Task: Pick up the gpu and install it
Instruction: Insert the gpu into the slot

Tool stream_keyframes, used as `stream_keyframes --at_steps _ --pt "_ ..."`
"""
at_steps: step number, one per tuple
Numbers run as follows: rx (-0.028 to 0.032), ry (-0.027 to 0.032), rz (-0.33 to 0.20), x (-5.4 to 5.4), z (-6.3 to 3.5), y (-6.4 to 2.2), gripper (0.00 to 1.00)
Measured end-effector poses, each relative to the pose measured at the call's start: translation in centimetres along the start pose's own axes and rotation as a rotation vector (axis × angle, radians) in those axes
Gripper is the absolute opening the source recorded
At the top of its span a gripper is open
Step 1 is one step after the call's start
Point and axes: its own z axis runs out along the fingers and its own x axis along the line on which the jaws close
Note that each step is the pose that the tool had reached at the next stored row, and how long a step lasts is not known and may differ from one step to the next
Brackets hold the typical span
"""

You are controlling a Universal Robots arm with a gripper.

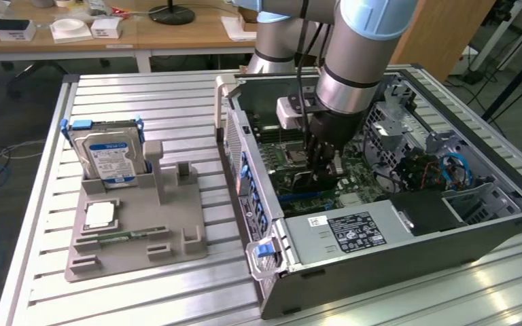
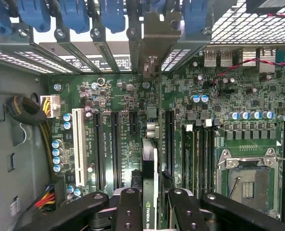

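Gripper (image 1: 321, 163) is deep inside the open computer case (image 1: 242, 146), and it is pinching the gpu (image 2: 149, 163) between its two black fingers (image 2: 128, 211). The gpu stands on its thin edge, straight up over the green board (image 2: 123, 101). Whether its bottom edge touches a slot cannot be seen. In line with the card, a silvery metal bracket (image 2: 154, 43) stands against the back wall of the case, with blue clips (image 2: 75, 14) on both sides of it.

Room is tight. Long black slots (image 2: 116, 144) run just beside the card on one side. More upright slots (image 2: 188, 149) and the square chip socket (image 2: 248, 178) are on the other side. A white slot (image 2: 77, 144) is further off, near yellow wires (image 2: 48, 103) at the case wall.

In the exterior view the case lies on its side at the table's (image 1: 152, 95) right half, open side up. The grey power box (image 1: 342, 234) fills the near end of the case, close to the gripper. Blue cables (image 1: 456, 170) are toward the exterior view's right, well apart from it.

A grey holder (image 1: 138, 234) lies on the table's left half, apart from the case. A hard drive (image 1: 109, 159) stands upright at its far edge, and a small green stick (image 1: 120, 236) lies flat near its front.
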Motion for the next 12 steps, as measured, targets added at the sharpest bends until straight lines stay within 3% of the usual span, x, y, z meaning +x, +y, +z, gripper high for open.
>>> stream_keyframes --at_steps 12 --pt "0.0002 0.0002 0.000 0.00 0.70 0.08 0.26"
